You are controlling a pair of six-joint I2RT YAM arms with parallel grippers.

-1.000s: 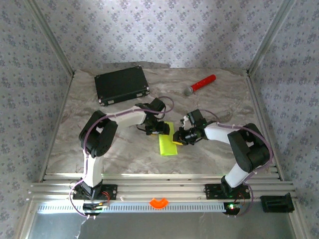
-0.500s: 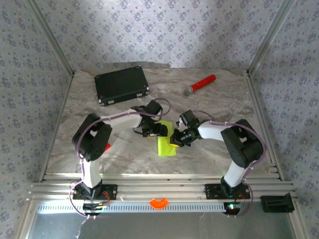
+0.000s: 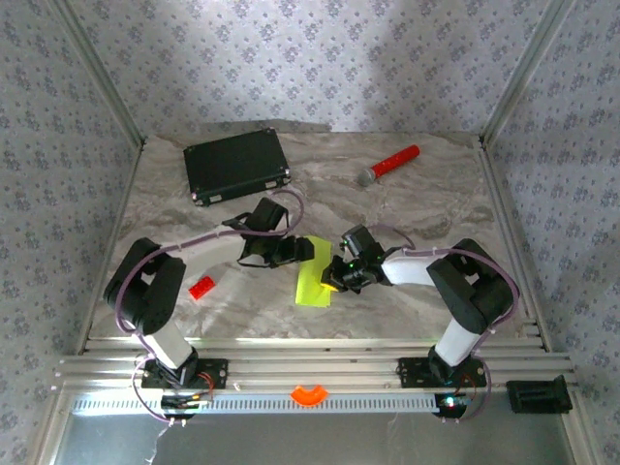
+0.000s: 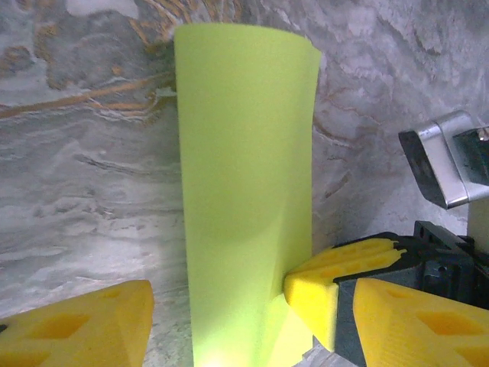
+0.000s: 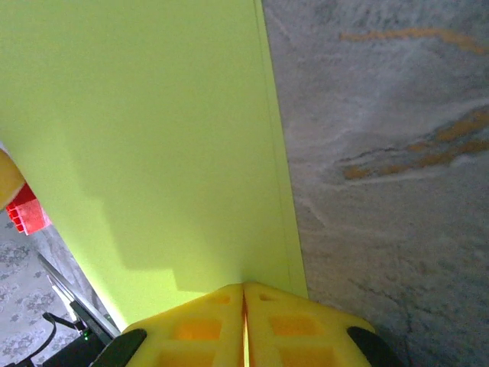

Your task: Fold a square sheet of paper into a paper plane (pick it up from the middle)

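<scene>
Square sheet of paper (image 3: 313, 284), folded to narrow strip, lies at worktop (image 3: 436, 203) centre, toward near edge. Its edge is pinched by closed right pincer (image 5: 244, 287). Left pincer (image 4: 244, 329) is spread wide astride paper, nothing gripped. Black case (image 3: 236, 165) noted at far left corner.

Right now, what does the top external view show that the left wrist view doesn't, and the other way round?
Top external adds the wider scene: the black case at the far left, the red-handled microphone further right, the small red block, and the whole left arm and right arm. Left wrist adds close detail: the left arm's fingers stand open either side of the sheet of paper, while the right arm's fingers pinch its edge. Both share the folded lime sheet and the marble table.
</scene>
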